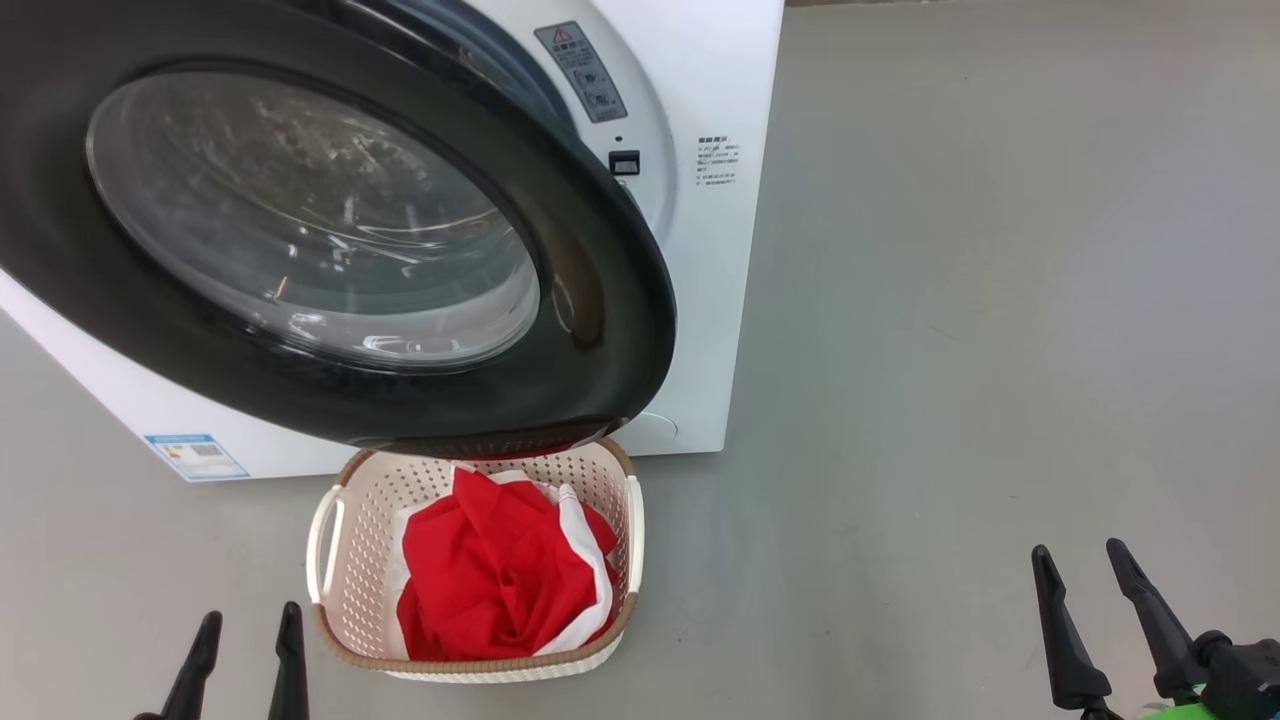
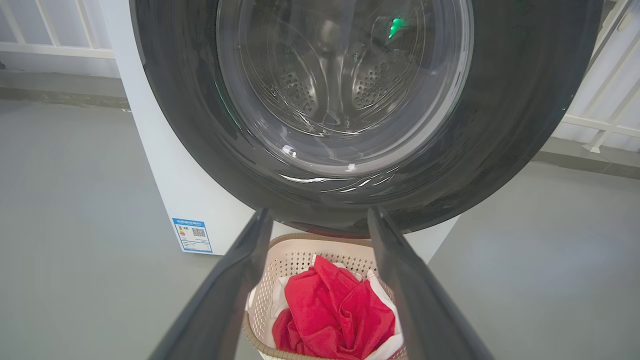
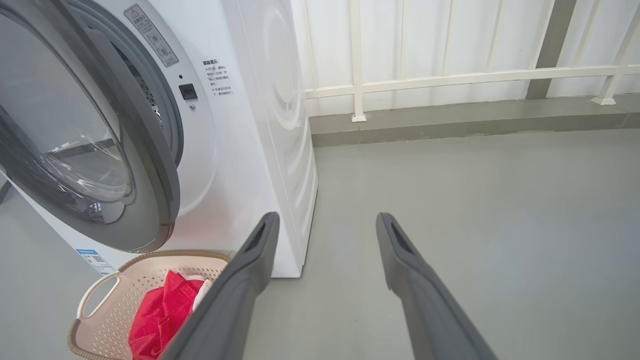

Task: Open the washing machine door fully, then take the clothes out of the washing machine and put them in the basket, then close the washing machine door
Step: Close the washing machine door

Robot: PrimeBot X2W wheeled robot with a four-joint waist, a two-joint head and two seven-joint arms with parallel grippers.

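Head view: clothes (image 1: 500,585) in basket (image 1: 352,560) (door (image 1: 610,300) ajar).

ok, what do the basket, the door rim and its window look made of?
Basket: cream moulded plastic by the look, punched holes, matte; brown rim looks woven, probably moulded too. Washing machine door rim: glossy black, likely plastic; reflections show. Window: clear, bulging, glass or clear plastic, can't tell.

Left pincer (image 1: 252,612) and right pincer (image 1: 1078,546) low, fingers spread wide, empty, tips upward
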